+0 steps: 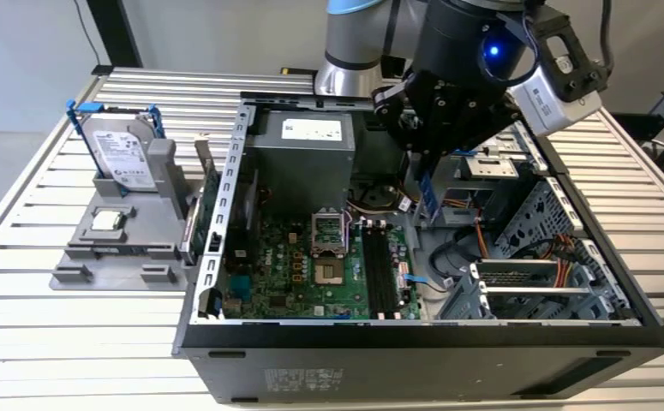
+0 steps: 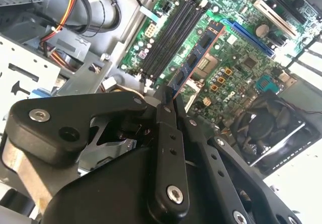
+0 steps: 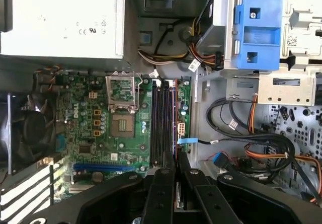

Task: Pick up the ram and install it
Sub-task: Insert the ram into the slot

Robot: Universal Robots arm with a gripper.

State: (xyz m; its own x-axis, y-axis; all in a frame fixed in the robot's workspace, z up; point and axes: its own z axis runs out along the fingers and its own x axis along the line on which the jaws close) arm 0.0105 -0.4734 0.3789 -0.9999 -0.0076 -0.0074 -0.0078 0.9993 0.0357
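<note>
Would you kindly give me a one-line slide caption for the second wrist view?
Gripper holds the ram above the motherboard, roughly parallel to the memory slots.

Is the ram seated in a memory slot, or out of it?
Out. In the second wrist view the claw grips the ram clear of the board, and the memory slots lie empty.

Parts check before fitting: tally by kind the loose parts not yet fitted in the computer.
Hard drive: 1
Processor chip: 1
Memory stick: 1, gripped in the pincer
Expansion card: 1
Total: 4
</note>
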